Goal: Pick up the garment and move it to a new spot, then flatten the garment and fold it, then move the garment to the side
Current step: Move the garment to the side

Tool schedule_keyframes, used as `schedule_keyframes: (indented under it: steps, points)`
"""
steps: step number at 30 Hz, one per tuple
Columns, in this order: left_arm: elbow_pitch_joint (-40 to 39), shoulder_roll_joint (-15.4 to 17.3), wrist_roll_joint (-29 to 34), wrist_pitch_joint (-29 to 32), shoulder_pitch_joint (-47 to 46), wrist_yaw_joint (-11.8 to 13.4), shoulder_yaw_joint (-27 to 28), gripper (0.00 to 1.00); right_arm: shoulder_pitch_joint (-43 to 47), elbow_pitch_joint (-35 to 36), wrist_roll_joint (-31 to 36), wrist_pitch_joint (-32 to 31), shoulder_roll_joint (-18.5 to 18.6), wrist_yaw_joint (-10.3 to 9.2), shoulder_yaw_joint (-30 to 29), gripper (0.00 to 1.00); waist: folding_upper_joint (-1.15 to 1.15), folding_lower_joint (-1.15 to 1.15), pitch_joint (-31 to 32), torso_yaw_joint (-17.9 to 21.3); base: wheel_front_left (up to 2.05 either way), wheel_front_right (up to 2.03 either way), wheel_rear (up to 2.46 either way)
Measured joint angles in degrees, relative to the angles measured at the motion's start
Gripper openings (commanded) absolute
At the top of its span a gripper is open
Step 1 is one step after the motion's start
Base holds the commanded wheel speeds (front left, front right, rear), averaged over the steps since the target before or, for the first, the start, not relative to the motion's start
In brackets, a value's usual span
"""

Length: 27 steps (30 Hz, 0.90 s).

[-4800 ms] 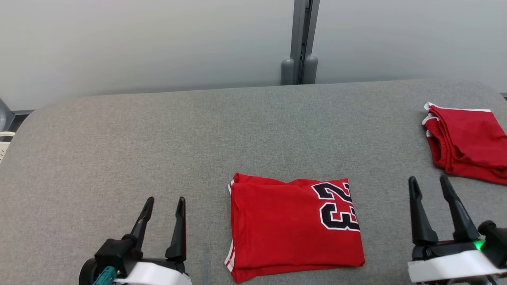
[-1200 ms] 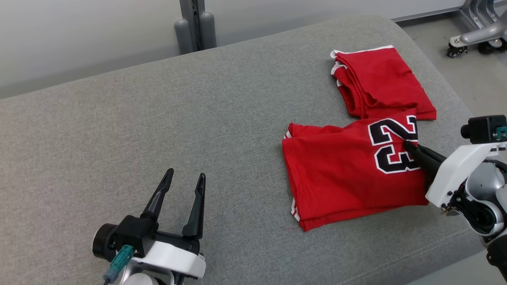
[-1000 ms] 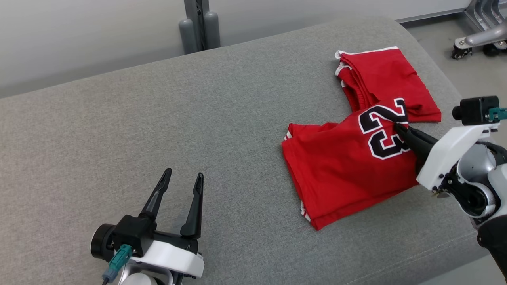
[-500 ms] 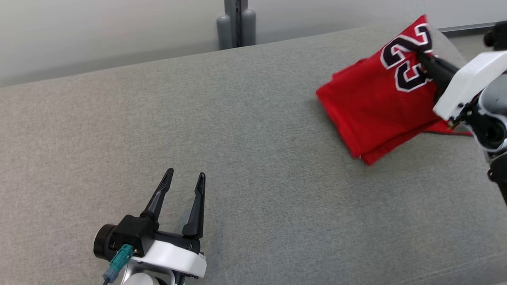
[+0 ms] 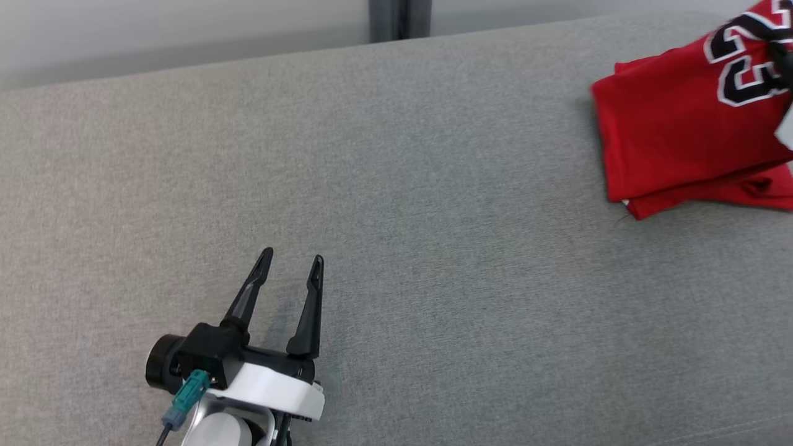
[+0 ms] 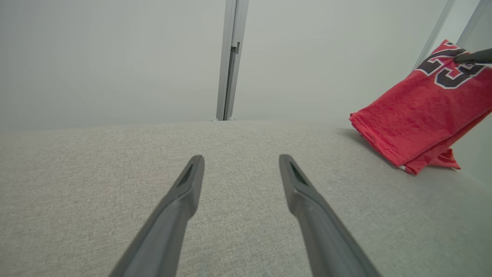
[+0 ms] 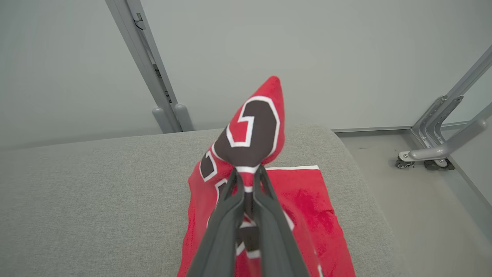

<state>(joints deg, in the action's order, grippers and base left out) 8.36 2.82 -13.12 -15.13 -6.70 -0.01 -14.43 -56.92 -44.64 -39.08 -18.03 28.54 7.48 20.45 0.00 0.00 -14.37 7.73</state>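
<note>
In the head view the left gripper (image 5: 291, 260) hovers over the grey padded table (image 5: 433, 186) with its two dark fingers spread apart and nothing between them. The folded red garment (image 5: 675, 136), with its black-and-white number, sits well ahead of those fingertips and far off to their right. In the right wrist view the right gripper (image 7: 248, 173) is clenched on the garment (image 7: 253, 130), its fingertips pinching the cloth right at the number. A peak of fabric stands up just beyond the tips and the rest drops away beneath the fingers. Under it, just right of the fingers, lies a second red piece (image 7: 307, 192) with a white edge. Farther right of the gripper a wheeled metal frame (image 7: 434, 154) stands on the floor. In the left wrist view the open fingers frame bare table. The garment (image 6: 419, 115) hangs slanted, far right of them and beyond their tips; whether its low edge touches the table I cannot tell.
</note>
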Motion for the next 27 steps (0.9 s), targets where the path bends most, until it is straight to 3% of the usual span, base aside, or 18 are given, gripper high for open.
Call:
schedule_keyframes:
  steps: [11, 27]
  points:
    - [-0.2, 0.05, 1.23, 0.0, -1.39, -0.71, 0.48, 1.0, -4.03, -8.24, 12.37, 3.98, 8.6, 0.02, 0.3, 0.0, 0.0, 0.0, -4.8, -3.39, 0.0, 0.0, 0.0]
    - [-1.2, 0.62, 2.86, 0.0, -2.31, -1.38, 0.23, 1.0, -6.62, -18.89, 32.28, 10.79, 11.51, 0.02, -1.41, 0.0, 0.0, 0.0, -11.21, -6.65, 0.0, 0.0, 0.0]
